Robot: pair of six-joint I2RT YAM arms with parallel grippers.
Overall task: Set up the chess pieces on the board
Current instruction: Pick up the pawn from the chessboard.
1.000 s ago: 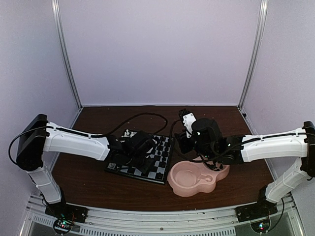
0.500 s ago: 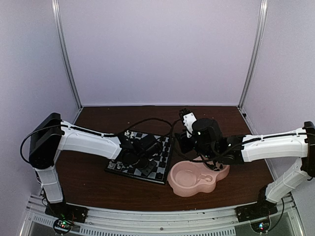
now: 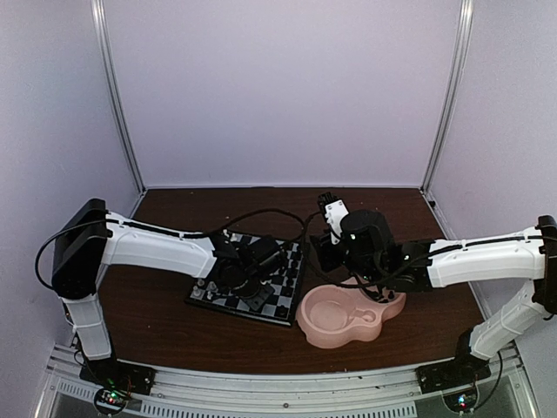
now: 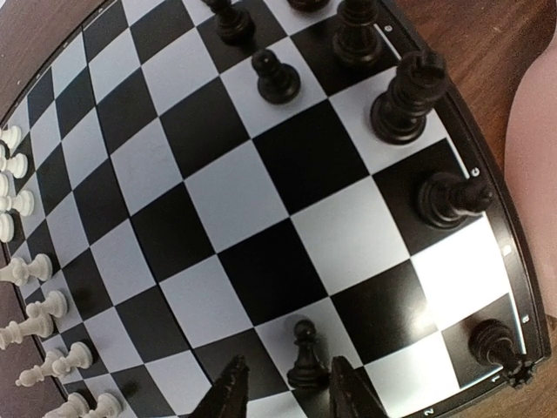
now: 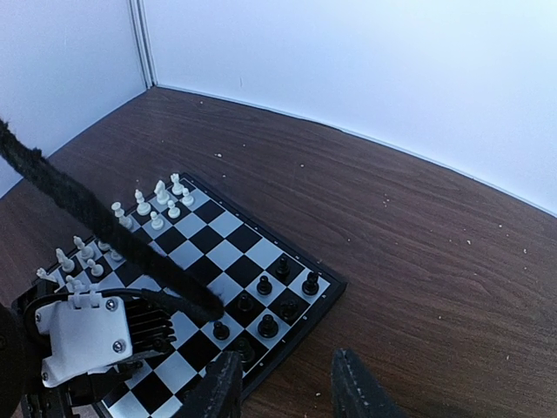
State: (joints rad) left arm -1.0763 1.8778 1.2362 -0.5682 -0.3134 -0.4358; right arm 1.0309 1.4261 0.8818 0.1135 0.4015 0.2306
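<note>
Near pink dish (image 3: 335, 340): left jaws apart astride black pawn (image 4: 302, 353), right jaws apart.

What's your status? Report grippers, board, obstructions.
Left gripper open, straddling a black pawn on the board edge row. Right gripper open, empty, above bare table. Pink dish beside the board, not blocking.

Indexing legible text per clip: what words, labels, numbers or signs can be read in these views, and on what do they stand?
On the board, the border marks: small pale characters spaced along the dark edge, seen in the left wrist view; a 1 and a 2 can be read near one corner.
Nothing else quotable: no other writing, brand or number shows in any view.
</note>
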